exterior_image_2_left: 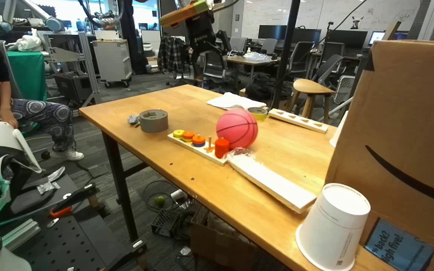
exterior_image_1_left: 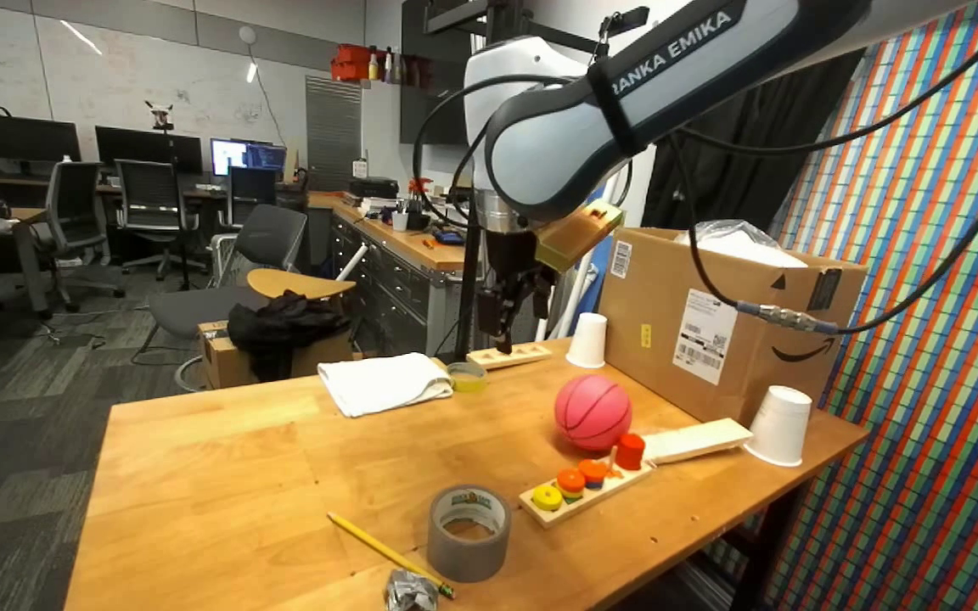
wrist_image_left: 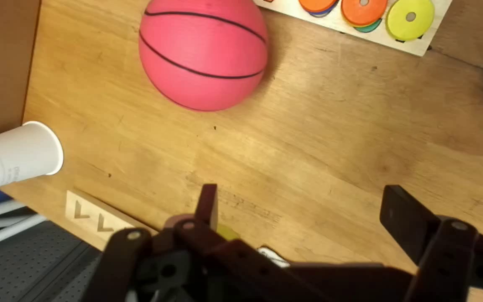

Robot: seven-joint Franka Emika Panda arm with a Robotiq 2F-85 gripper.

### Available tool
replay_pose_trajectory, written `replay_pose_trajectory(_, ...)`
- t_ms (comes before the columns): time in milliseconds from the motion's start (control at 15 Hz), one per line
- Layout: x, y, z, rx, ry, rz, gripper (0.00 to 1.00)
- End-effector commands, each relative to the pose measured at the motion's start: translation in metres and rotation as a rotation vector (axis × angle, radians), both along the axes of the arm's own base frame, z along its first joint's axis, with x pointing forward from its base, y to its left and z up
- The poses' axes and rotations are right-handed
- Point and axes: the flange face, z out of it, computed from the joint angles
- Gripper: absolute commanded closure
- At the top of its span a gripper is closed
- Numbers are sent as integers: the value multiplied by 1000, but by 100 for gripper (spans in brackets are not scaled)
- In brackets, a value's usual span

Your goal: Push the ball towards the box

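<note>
The pinkish-red ball with dark seams rests on the wooden table, beside the ring-stacking toy; it also shows in an exterior view and in the wrist view. The large brown cardboard box stands at the table's end, a gap away from the ball; it also shows in an exterior view and at the left edge of the wrist view. My gripper hangs above the table, apart from the ball. In the wrist view its fingers are wide apart with nothing between them.
The ring-stacking toy and a pale wooden plank lie near the ball. White cups stand by the box. A grey tape roll, pencil, white cloth and wooden puzzle strip lie on the table.
</note>
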Motion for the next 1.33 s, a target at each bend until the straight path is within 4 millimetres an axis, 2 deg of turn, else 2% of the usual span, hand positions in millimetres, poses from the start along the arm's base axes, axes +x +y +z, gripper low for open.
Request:
replay_pose_trajectory(0,-47,36,19,9,-38,35,0)
replay_pose_trajectory(267,-89,82,0,45,3,52,0)
replay_pose_trajectory(467,-107,99,-19,78,53,47,0)
replay_pose_trajectory(667,-114,105,-33,104,95,37,0)
replay_pose_trajectory(933,-114,104,-49,140,143,3,0)
replay_pose_trajectory(1267,-115,104,-53,134,163,-8,0)
